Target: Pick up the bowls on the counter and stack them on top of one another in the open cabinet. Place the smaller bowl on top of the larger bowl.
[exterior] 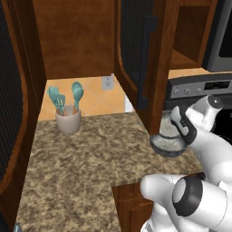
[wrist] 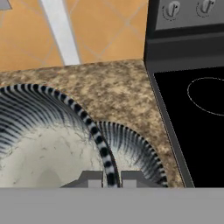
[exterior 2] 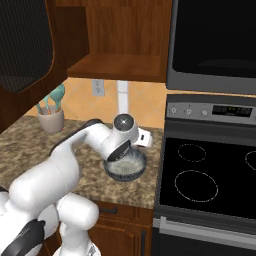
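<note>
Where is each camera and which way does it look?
Left base view: behind the arm's left, looking down at the counter; arm at lower right.
Right base view: behind its right, facing counter and stove; arm at lower left.
Hand view: on the hand, fingers astride a bowl's rim.
All share the bowl.

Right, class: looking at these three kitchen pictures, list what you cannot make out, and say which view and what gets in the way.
- Second bowl: in the right base view the arm covers part of the bowl, so two bowls cannot be told apart there.
- Gripper grip: in the hand view the fingers straddle the bowl rim, but contact is not clear.
- Stove knobs: hand view, cut off by the top edge.
- Cabinet inside: right base view, upper part cut off.
</note>
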Tool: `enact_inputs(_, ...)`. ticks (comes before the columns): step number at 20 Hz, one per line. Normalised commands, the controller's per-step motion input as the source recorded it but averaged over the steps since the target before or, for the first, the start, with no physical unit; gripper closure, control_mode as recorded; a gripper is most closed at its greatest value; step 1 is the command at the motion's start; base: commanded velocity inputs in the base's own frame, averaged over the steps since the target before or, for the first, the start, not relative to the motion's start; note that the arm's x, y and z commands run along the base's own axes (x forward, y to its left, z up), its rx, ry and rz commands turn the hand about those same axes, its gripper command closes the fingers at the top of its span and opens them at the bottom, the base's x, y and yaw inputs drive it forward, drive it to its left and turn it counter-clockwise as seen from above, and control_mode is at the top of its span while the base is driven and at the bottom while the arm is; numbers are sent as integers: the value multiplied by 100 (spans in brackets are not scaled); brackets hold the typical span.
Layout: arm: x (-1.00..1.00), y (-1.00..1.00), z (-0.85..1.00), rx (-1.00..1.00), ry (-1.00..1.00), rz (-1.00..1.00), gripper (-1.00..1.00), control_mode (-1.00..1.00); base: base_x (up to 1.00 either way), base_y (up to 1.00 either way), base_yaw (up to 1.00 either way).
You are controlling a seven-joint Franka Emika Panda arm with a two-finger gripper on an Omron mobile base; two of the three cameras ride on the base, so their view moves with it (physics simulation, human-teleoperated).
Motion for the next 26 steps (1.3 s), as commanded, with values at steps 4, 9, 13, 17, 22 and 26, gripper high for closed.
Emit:
enact_inputs(4,2,-12,-4,5,10,0,100,-100,0,0,0)
enact_inputs(9,0,-30,-36,13,10,0,100,-100,0,0,0)
enact_inputs(13,0,-16,-32,4,5,0,100,-100,0,0,0)
enact_inputs(17,1,-4,-45,0,7,0,100,-100,0,0,0)
enact_inputs(22,14,1,-47,0,10,0,100,-100,0,0,0)
enact_inputs(26,24,0,-22,0,6,0,100,-100,0,0,0)
